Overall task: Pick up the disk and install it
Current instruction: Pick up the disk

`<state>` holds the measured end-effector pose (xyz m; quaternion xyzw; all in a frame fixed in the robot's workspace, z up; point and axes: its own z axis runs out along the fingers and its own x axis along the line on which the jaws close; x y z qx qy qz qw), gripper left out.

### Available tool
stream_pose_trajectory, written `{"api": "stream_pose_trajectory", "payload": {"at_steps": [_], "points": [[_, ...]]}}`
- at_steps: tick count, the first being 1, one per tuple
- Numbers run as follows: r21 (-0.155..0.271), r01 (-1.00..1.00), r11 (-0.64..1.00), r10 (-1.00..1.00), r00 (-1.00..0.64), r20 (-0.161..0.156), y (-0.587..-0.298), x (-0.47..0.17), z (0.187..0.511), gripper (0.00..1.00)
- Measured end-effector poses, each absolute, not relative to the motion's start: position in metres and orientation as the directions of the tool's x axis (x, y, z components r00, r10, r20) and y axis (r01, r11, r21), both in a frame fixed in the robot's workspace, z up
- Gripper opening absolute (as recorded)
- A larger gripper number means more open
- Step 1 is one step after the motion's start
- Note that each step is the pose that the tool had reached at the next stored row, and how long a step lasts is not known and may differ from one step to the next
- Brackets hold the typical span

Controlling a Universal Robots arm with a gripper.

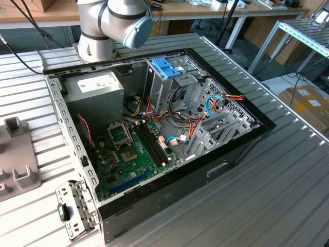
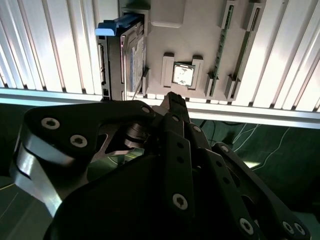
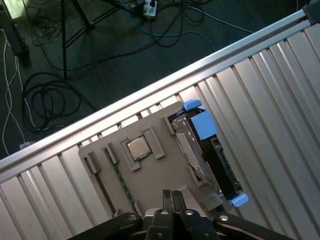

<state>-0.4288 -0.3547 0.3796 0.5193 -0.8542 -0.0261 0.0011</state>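
Note:
In both wrist views the disk (image 3: pixel 212 157) (image 2: pixel 125 55) stands on its edge in a slot at one side of a grey holder tray (image 3: pixel 112 180) (image 2: pixel 200 30). It has a dark body in a light blue carrier. My gripper (image 3: pixel 172 196) (image 2: pixel 172 97) hovers above the tray's edge, near its middle and off to one side of the disk, touching nothing. Its black fingers are shut together with nothing between them.
The tray also holds a processor chip (image 3: pixel 138 148) and memory sticks (image 2: pixel 225 45). It lies on a ribbed metal table (image 3: pixel 280 100) near the edge, with cables on the floor beyond. An open computer case (image 1: pixel 154 134) has a blue latch (image 1: pixel 167 67) on its drive cage.

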Motion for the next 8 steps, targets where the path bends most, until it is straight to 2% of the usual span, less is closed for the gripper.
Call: {"api": "stream_pose_trajectory", "payload": {"at_steps": [8], "points": [[0.046,-0.894,0.446,-0.894,-0.448,-0.025,-0.3547,-0.4288,0.3797,0.11]]}}
